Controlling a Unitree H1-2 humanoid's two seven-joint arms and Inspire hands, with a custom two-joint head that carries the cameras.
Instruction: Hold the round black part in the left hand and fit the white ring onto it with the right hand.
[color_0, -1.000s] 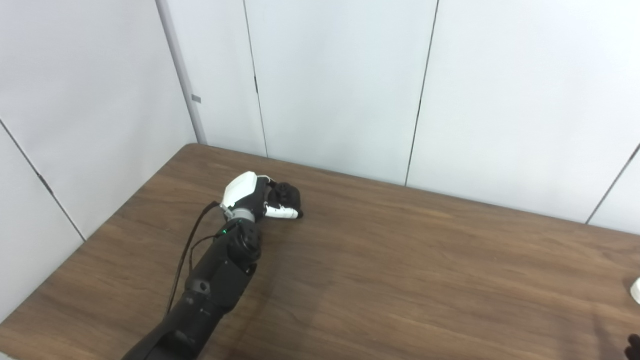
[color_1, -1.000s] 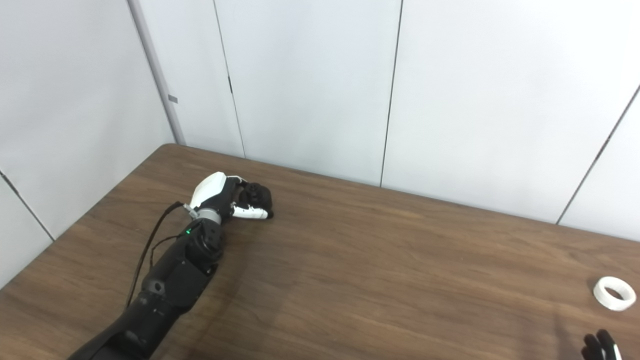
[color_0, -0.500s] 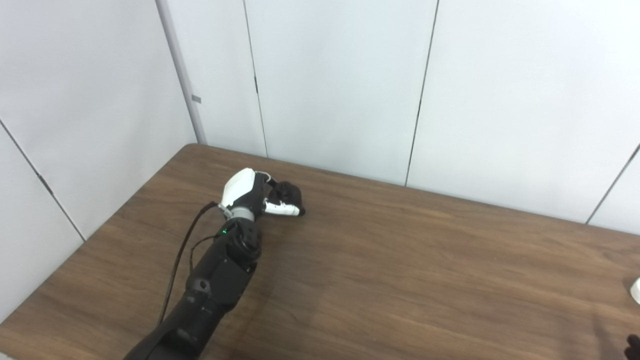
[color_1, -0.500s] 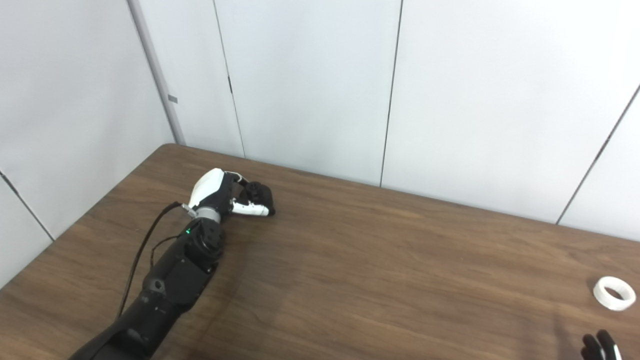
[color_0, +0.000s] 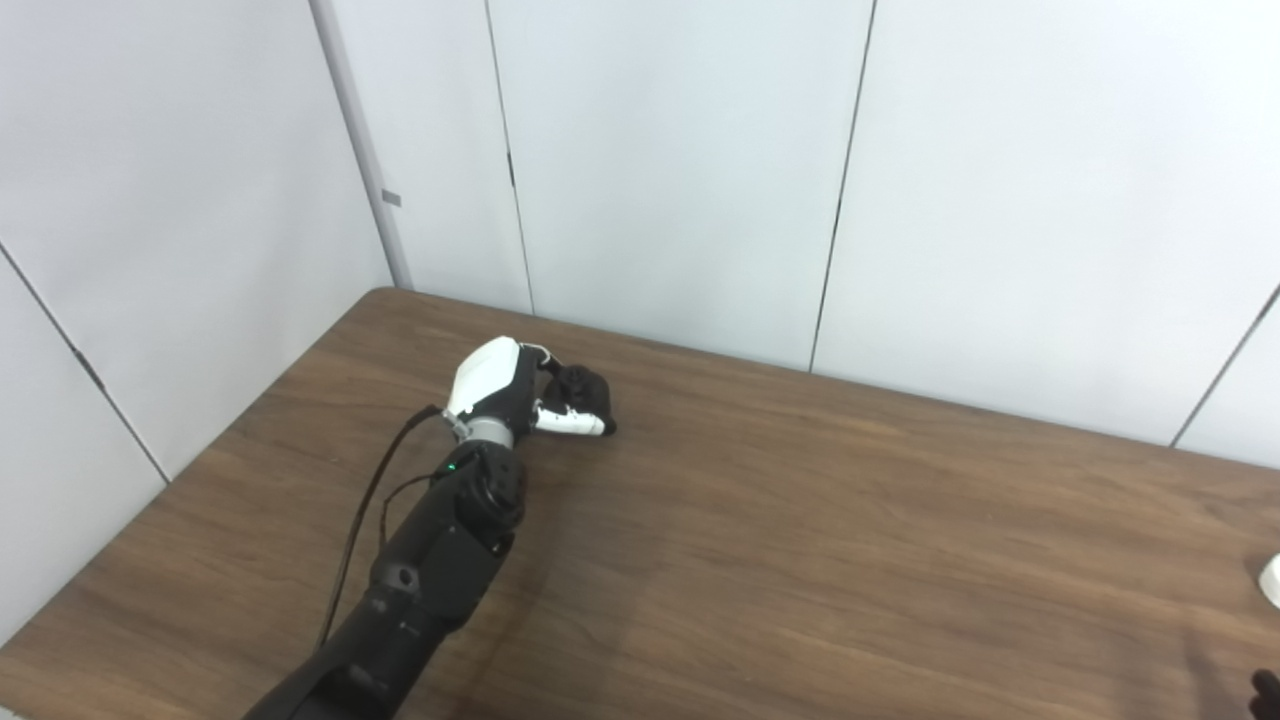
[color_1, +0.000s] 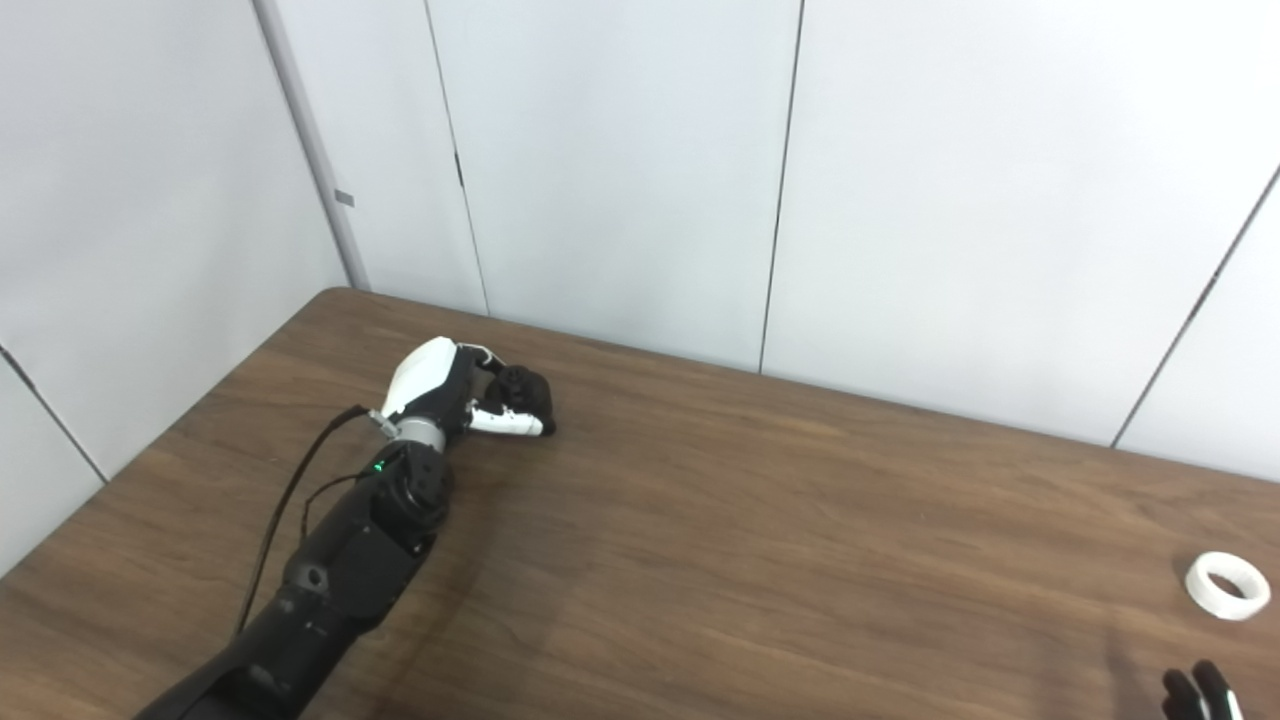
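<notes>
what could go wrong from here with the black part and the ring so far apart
1. The left hand is curled around the round black part at the far left of the table; the hold is hard to see, so the part may slip when lifted.
2. The white ring lies flat near the right edge; a clumsy pinch by the right hand could nudge it off.
3. The right hand is barely in view, so its reach is hard to watch.

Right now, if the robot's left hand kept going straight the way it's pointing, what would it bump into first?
The left hand is closed on the round black part and points toward the far right. Ahead lies only bare brown wooden table, then probably the white wall panels, though depth is hard to judge.
</notes>
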